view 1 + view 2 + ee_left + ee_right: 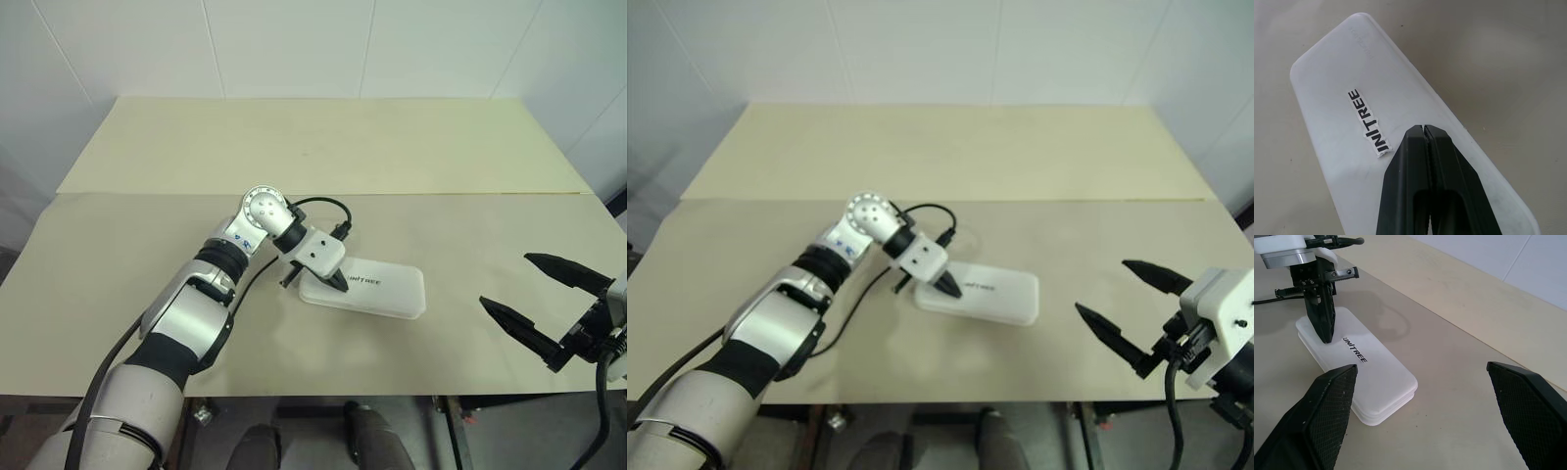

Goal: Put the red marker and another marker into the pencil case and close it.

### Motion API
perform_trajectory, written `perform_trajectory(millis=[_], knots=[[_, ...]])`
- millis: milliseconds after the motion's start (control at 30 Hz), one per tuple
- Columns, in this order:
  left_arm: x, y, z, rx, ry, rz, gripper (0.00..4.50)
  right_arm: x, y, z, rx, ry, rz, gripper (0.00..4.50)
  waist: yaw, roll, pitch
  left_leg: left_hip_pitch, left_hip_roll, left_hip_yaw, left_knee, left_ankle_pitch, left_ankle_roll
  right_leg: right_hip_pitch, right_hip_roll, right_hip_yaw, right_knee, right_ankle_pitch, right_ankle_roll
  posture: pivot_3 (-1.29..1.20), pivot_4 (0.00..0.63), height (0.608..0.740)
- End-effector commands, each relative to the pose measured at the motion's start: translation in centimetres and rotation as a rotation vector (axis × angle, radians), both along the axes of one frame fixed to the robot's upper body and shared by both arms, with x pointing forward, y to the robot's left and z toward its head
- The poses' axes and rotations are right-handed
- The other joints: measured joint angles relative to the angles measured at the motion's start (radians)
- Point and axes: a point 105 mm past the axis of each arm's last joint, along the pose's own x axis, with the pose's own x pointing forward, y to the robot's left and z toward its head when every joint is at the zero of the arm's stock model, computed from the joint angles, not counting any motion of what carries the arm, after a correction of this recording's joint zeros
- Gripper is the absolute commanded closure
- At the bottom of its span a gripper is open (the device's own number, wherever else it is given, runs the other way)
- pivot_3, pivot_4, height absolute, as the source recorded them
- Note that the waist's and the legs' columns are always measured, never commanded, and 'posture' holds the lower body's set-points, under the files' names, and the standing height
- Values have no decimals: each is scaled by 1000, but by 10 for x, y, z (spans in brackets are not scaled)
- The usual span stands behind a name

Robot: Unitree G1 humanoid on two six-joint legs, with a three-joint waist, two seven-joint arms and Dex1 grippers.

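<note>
Bright even light; soft shadows on table [147, 245]; frames sharp, no glare.

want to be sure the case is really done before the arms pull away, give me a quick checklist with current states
1. Case lid down: ok, it lies flat and looks shut in the right wrist view.
2. Lid fully latched: cannot tell, a seam runs along the side and no catch is visible.
3. Markers inside: cannot tell, the closed case hides its contents; none lie on the table.
4. Left gripper on the lid: ok, fingers shut, tips at the lid beside the lettering.
5. Right gripper clear of the case: ok, open, holding nothing, off to the right.
6. Case safely on the table: ok, well in from the edges.
</note>
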Motion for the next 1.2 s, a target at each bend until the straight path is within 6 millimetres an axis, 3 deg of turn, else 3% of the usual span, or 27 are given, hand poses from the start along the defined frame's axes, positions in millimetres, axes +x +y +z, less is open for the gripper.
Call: perform_trajectory(millis=[33, 433, 633, 967, 1200], knots=[[-6, 6, -13, 135, -22, -75, 4445, 0, -1, 6, -3, -42, -2, 0, 0, 0, 0, 0, 0, 0, 0, 0, 0, 0, 0, 0, 0, 0, 0, 0, 150, 740], [-4, 10, -18, 175, -55, -83, 4445, -1, -1, 4, 1, -49, -3, 0, -3, -1, -1, 2, 0, 1, 0, 0, 1, 4, 1, 2, -5, 0, 0, 0, 150, 740], [3, 6, 12, -53, 63, 34, 4445, -7, 3, 6, 9, -49, 74, 0, -3, -1, -1, 1, 0, 1, 0, 1, 1, 4, 1, 3, -5, 0, 0, 0, 150, 740], [23, 30, 43, -314, 210, 279, 4445, -8, 0, 2, -66, 60, 286, 0, -3, -1, 0, 1, 0, 1, 0, 0, 2, 3, 1, 3, -4, 2, 2, 0, 150, 740], [34, 56, 62, -504, 218, 423, 4445, 9, -9, 9, -92, 54, 287, 0, -4, -1, 0, 1, 0, 1, 0, 0, 2, 2, 1, 3, -3, 2, 2, 0, 150, 740]])
